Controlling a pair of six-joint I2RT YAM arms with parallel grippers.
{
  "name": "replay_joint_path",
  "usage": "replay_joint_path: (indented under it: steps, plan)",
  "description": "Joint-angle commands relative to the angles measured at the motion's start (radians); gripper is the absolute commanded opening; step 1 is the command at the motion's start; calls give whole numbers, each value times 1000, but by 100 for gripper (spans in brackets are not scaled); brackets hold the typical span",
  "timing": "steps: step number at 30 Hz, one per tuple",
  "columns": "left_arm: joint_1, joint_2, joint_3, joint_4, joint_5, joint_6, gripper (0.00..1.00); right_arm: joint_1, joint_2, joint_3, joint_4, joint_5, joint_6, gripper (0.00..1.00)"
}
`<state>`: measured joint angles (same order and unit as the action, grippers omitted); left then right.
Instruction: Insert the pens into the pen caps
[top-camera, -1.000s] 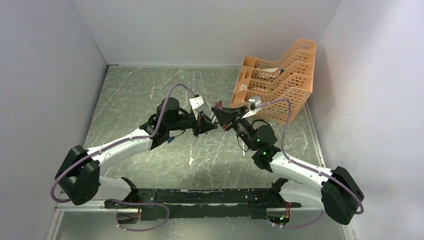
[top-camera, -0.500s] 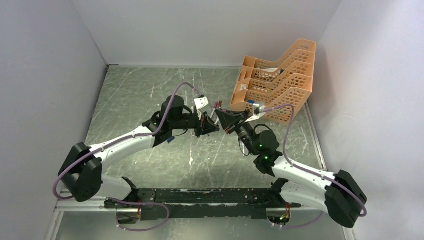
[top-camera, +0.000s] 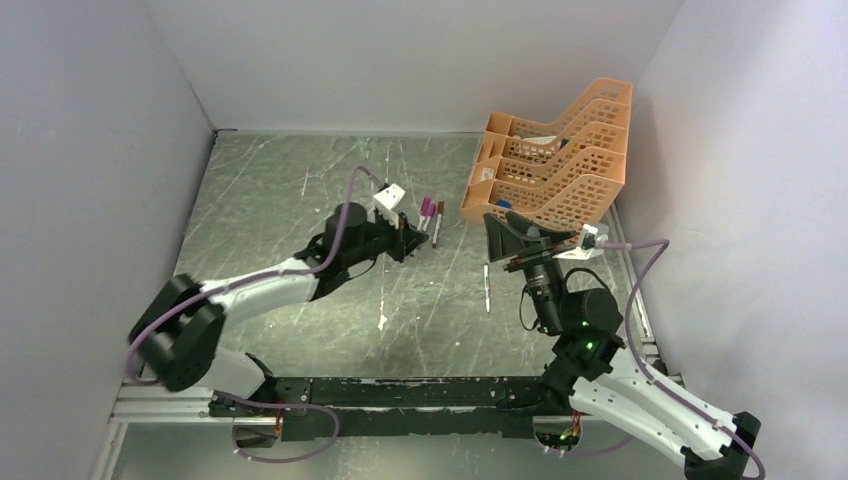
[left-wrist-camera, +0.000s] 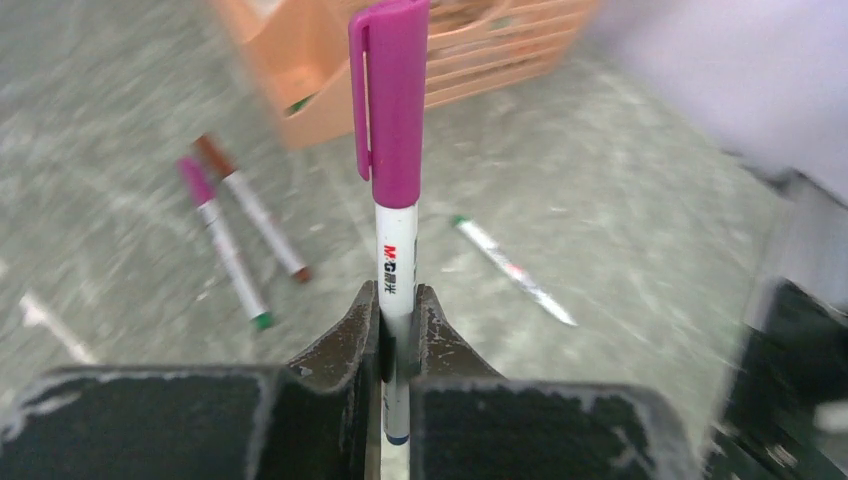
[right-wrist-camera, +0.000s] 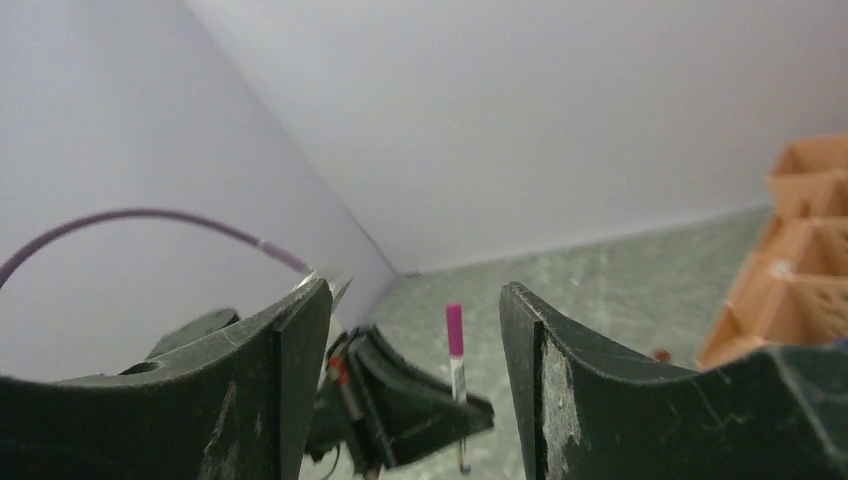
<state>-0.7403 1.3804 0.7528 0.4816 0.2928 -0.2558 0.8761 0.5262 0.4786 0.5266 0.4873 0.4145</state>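
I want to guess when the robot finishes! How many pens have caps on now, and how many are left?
Two look done: a pink-capped pen and a brown-capped pen lie on the table. The third pen, wearing a pink cap, is pinched in the left gripper. The right gripper is open and empty. One bare pen lies uncapped on the table, so one is left.

The right gripper (right-wrist-camera: 412, 295) has been opened and drawn back from the left gripper (left-wrist-camera: 397, 300), leaving the capped pen (left-wrist-camera: 398, 255) held there alone.
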Motion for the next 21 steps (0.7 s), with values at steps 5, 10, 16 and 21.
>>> replay_joint_path:
  steps: [5,10,16,21]
  plan:
    - [11,403,366,-315,-574,23,19,3,-38,-72,-464,131,127,62]
    - [23,584,577,-457,-579,52,14,3,-75,-167,-520,129,257,62]
    - [64,743,772,-646,-460,19,15,3,-131,-209,-546,153,286,61]
    - [75,785,826,-735,-415,-7,17,3,-130,-175,-602,197,248,59]
